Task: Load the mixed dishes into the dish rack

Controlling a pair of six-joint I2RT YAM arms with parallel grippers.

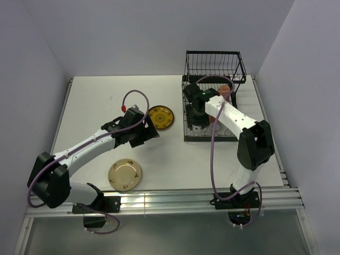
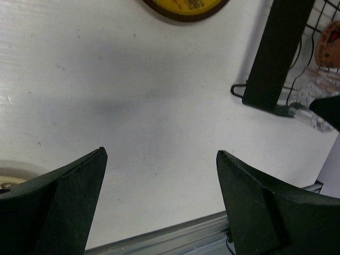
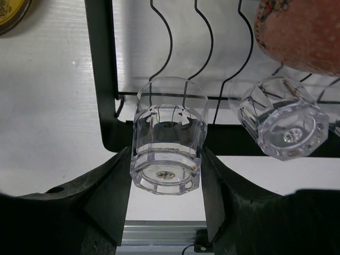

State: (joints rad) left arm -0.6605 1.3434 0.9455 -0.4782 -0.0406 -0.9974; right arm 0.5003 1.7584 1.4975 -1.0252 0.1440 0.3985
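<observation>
Pinching a small clear glass (image 3: 169,133) between the fingers of the right tool (image 3: 167,159), at the frame of the dish rack (image 3: 101,79), with a second glass (image 3: 281,119) tipped on the wires beside an orange mug (image 3: 303,32). Holding the left tool (image 2: 162,154) spread wide and empty above bare surface (image 2: 133,95), near the yellow patterned plate (image 2: 183,8), well apart from the tan plate (image 1: 125,175).

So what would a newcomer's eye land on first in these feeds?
The right gripper clamped on a clear glass over the slotted base of the dish rack, with a second glass lying in the rack beside it. Then the left gripper, jaws wide open over the table between the yellow plate and the tan plate.
</observation>
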